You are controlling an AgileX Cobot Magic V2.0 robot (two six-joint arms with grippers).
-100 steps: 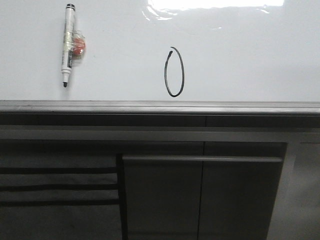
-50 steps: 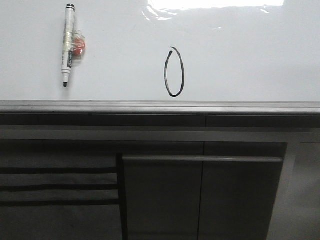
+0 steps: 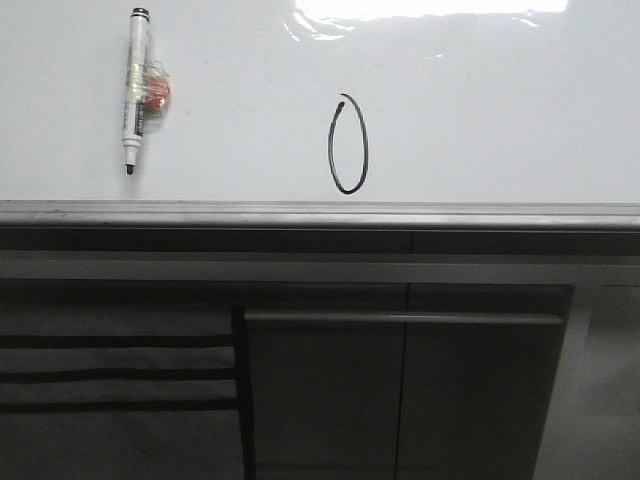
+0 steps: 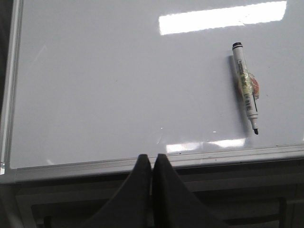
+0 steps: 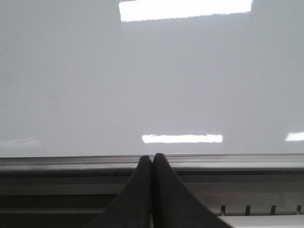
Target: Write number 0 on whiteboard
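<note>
Both tools sit closed and empty, pulled back off the near edge of the board: the left tool (image 4: 152,164), fingers pressed together, holds nothing, and the right tool (image 5: 152,164) is pinched the same way. Beyond them on the bench lies the whiteboard (image 3: 520,140), and on it the number 0 (image 3: 349,145), a narrow upright oval in black, not quite closed at the top, near the middle of the board's near side. Well to its left rests the marker (image 3: 135,90), uncapped, tip toward the grey edge rail (image 3: 300,212), with something orange taped to its barrel. The job looks finished. The risks from here are modest: an arm sweeping back across the board could smear the ink, and the open marker could dry out or roll. A ceiling light glares off the glossy surface; grey cabinet fronts (image 3: 400,390) stand below.
</note>
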